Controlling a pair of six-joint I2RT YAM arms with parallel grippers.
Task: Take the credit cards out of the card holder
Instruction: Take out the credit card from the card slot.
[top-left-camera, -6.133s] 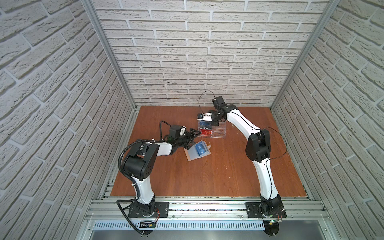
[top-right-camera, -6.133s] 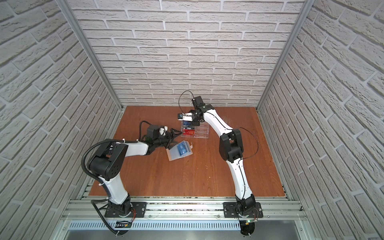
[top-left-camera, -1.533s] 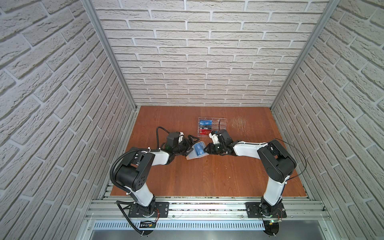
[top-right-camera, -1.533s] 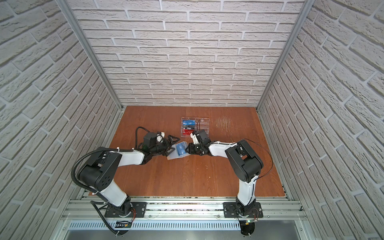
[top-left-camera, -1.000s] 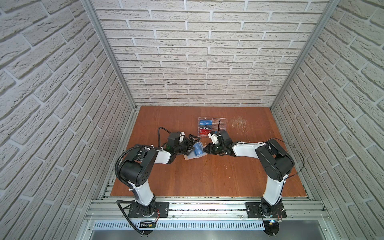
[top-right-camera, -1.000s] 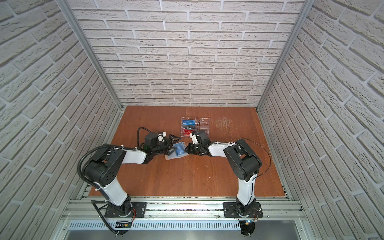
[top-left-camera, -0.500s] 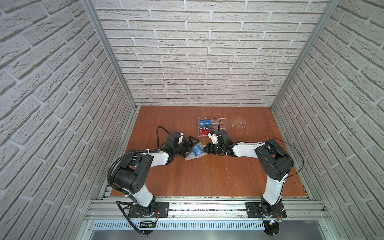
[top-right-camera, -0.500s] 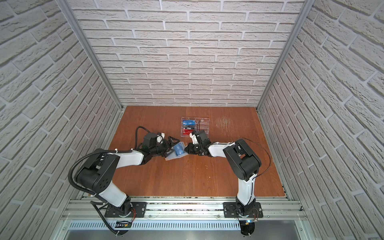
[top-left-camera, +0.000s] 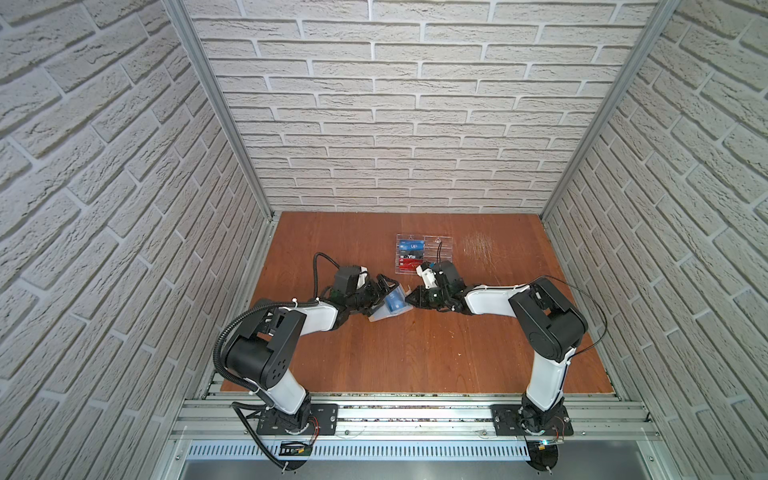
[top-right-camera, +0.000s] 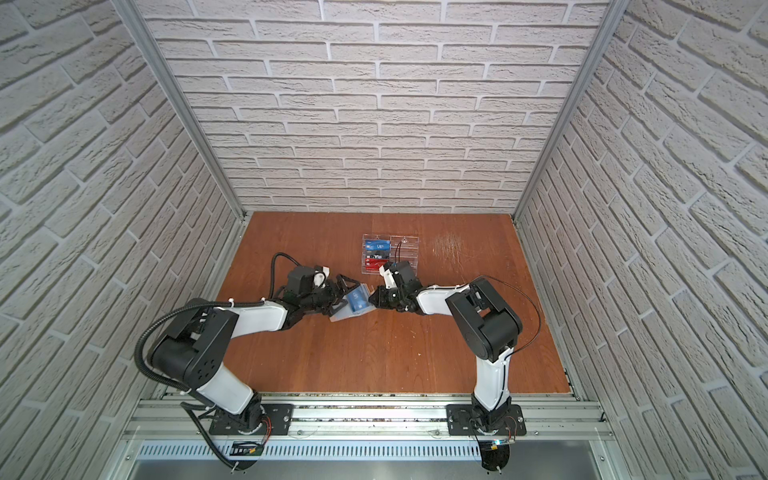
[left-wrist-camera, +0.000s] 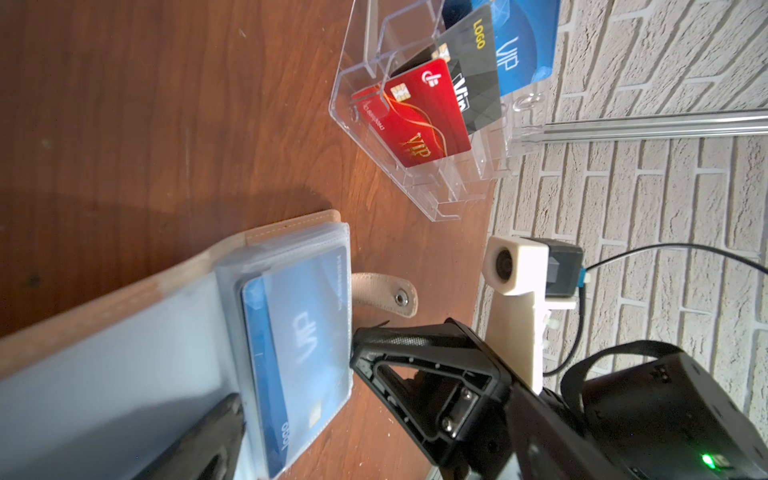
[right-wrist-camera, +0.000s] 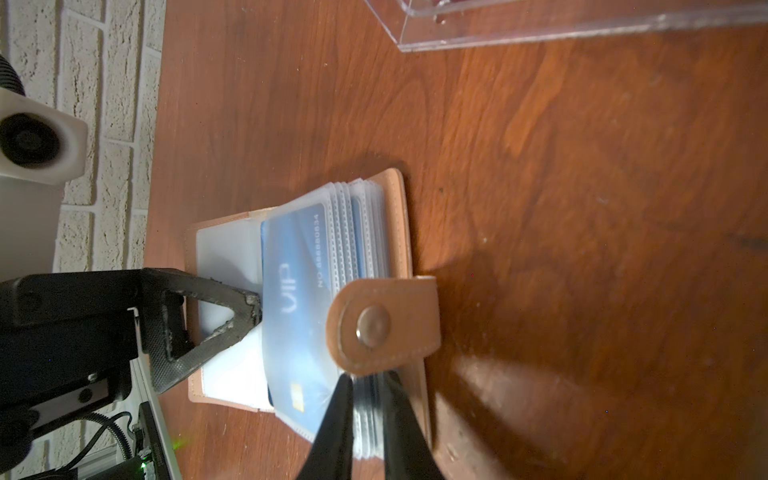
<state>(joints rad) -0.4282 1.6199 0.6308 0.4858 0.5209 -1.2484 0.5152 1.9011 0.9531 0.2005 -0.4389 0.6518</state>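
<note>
card holder (top-left-camera: 390, 308): beige, lying open on the table (top-left-camera: 415, 353), just in front of the acrylic rack (top-left-camera: 422, 253), toward its left
credit card (right-wrist-camera: 291, 291): light blue "VIP", inside the top frosted sleeve
left gripper (top-left-camera: 384, 291): spread wide, one fingertip (right-wrist-camera: 245, 307) on the holder's inner cover
right gripper (right-wrist-camera: 368, 386): pressed together, pinching the plastic sleeves (right-wrist-camera: 353, 224) below the snap tab (right-wrist-camera: 382, 324)

Wide open bench (top-left-camera: 415, 353) along the near edge, free for passage. Far side narrowed by clear rack (top-left-camera: 422, 253) just behind right tool (top-left-camera: 409, 300). Card holder (top-left-camera: 386, 312) hemmed between right tool and left tool (top-left-camera: 381, 292), touching both. Brick walls (top-left-camera: 415, 124) on three sides.
</note>
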